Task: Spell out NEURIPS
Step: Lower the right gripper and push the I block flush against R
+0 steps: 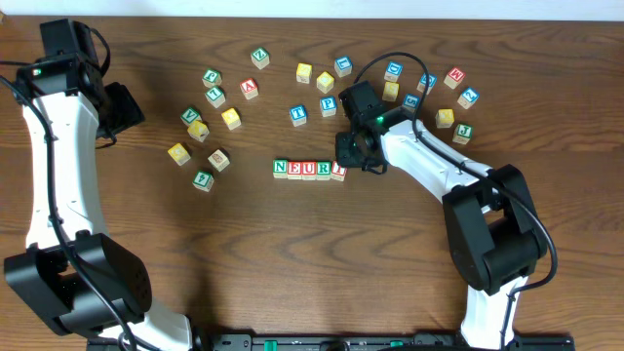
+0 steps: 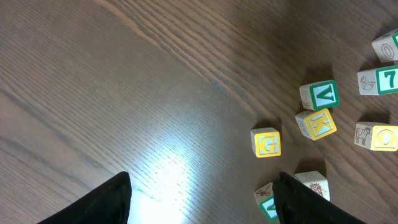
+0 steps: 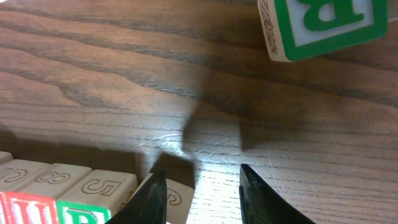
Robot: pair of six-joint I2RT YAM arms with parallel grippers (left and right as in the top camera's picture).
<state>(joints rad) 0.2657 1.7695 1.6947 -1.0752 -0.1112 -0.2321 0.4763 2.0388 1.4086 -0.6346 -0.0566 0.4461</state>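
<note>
Five cubes (image 1: 308,170) spell NEURI; my right claw (image 3: 199,200) hangs open, empty, just beside the I cube (image 1: 338,172). Light, hard, slick wood, I judge: pinch opposite flat faces.

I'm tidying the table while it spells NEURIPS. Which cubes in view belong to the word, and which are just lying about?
Job: the row of N cube, E cube, U cube, R cube, I cube. P and S not placed; I cannot pick them out.
Lying about: yellow G cube, yellow K cube, green V cube.
</note>
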